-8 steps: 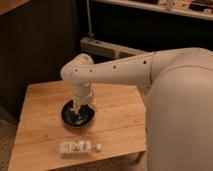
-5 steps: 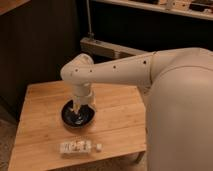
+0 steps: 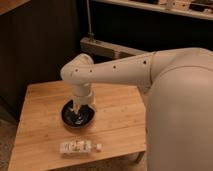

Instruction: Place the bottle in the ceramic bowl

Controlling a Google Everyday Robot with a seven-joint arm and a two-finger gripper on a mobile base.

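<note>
The bottle (image 3: 76, 147) lies on its side near the front edge of the wooden table (image 3: 122, 122). It is clear with a whitish label, and its small white cap end points to the right. It is untouched, not in the bowl and apart from the arm.

Just behind it, nearer the table's middle, sits the ceramic bowl (image 3: 70, 119) — round, shallow, glossy black.

The gripper (image 3: 77, 111) hangs straight down over the bowl. Whether it touches the bowl cannot be told, nor whether it is open or closed. It does not hold the bottle.

Above it the wrist rises to a rounded elbow joint (image 3: 76, 72). From there the cream-coloured arm (image 3: 125, 70) runs nearly level to the right — into the robot's bulky body (image 3: 182, 115), which fills the right side of the view.
</note>
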